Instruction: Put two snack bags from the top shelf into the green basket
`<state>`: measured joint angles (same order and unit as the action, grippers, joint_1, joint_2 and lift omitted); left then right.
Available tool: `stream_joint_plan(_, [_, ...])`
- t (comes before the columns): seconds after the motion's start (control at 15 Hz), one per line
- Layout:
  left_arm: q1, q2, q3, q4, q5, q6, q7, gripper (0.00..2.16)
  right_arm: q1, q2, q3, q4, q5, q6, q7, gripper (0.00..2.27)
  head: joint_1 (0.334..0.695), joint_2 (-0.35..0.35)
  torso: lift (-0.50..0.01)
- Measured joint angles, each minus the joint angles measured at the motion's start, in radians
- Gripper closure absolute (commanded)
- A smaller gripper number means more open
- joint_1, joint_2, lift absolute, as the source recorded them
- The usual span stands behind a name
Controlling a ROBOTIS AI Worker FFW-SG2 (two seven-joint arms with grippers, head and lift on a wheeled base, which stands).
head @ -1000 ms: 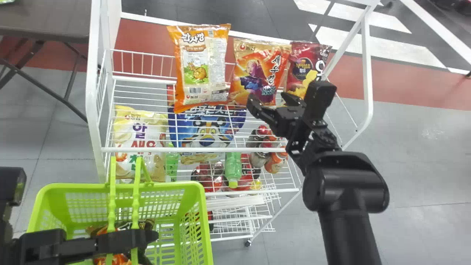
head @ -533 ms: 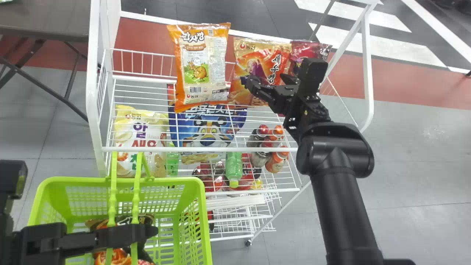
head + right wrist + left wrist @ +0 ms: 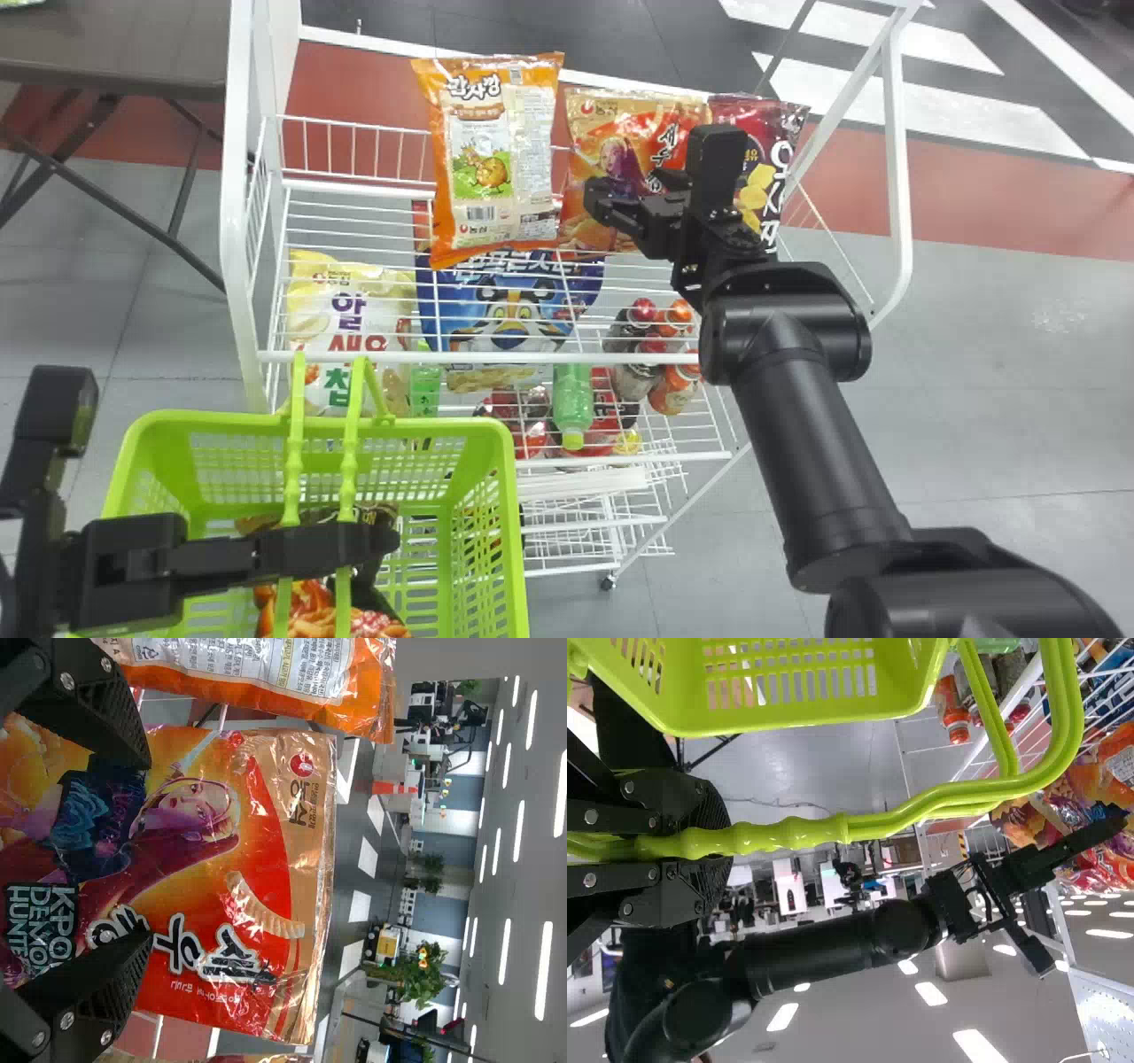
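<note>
R hand, upper ctr-right of frame: fingers spread wide, both in front of the mid orange-red bag; can't tell if touching. Orange/cream bag v. close on its left, narrow gap btwn edges; dark red bag just beside on its right. All 3 on top shelf. Lots of room over gray floor, far right. L hand, lower left, clamped on handles of green basket; bags inside, rim near rack.
</note>
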<state>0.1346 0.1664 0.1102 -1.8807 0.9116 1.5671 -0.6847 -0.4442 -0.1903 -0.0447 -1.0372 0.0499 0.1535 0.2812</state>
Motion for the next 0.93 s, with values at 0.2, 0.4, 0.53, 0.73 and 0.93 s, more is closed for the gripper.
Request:
stream_joint_plan(0.2, [0.001,0.001,0.002,0.0,0.001,0.0,-0.002,2.15,-0.029,0.0,0.02,0.044,0.017,-0.021,0.013,1.6,0.695,-0.295,-0.001])
stream_joint_plan(0.4, [0.002,0.002,0.003,0.001,0.001,0.0,-0.004,2.15,-0.037,0.002,0.023,0.062,0.024,-0.016,0.002,2.24,0.695,-0.295,-0.001])
stream_joint_plan(0.53, [0.002,0.002,0.003,0.003,0.001,0.0,-0.004,2.15,-0.021,0.002,0.018,0.049,0.023,-0.018,-0.009,2.24,0.695,-0.298,-0.001])
stream_joint_plan(0.73, [0.002,0.003,0.006,0.003,0.001,0.0,-0.004,2.15,0.027,0.002,0.005,-0.025,0.02,-0.005,-0.023,2.24,0.695,-0.305,-0.001])
stream_joint_plan(0.93, [0.004,0.004,0.01,0.004,0.001,0.0,-0.004,2.15,0.123,0.004,-0.005,-0.21,0.013,0.077,-0.059,2.24,0.695,-0.313,-0.001])
